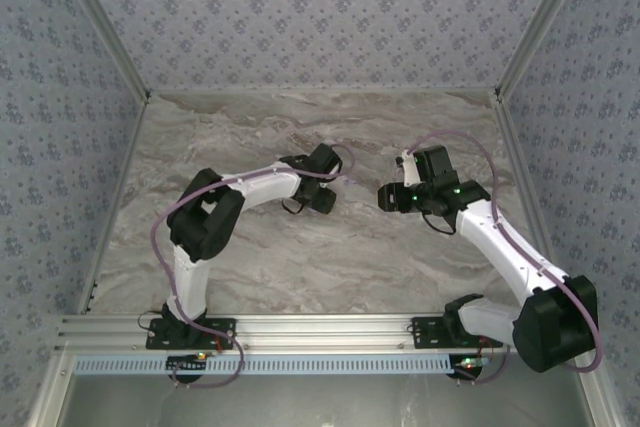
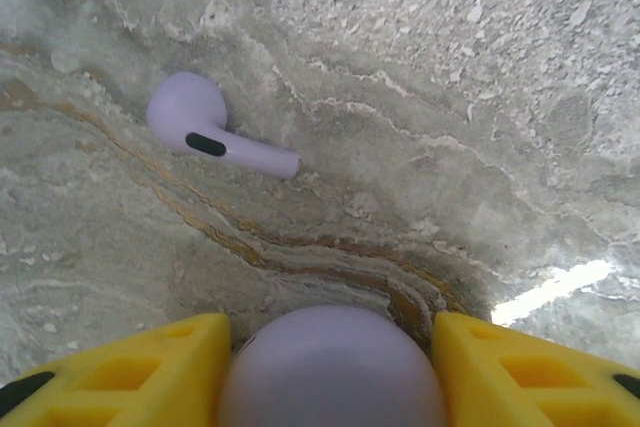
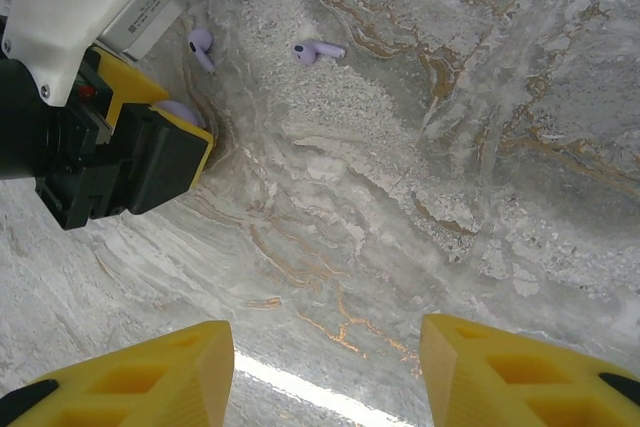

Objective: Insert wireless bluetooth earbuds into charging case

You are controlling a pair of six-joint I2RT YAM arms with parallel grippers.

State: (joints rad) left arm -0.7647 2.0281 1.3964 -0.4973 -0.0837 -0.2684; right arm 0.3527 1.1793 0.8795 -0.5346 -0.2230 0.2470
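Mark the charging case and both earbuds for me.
charging case [image 2: 330, 372]: left wrist view, domed shell.
left earbud [image 3: 200, 43]: right wrist view, bulb.
right earbud [image 3: 318, 51]: right wrist view, stem base.

veined marble table [image 1: 300, 257], floral-patterned walls [image 1: 320, 17], aluminium rail [image 1: 330, 330].

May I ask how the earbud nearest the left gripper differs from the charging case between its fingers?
The earbud lies free on the marble table; the charging case sits between the fingers of the left gripper. The earbud has a stem and dark oval mark; the case is a smooth dome. Both are pale lavender.
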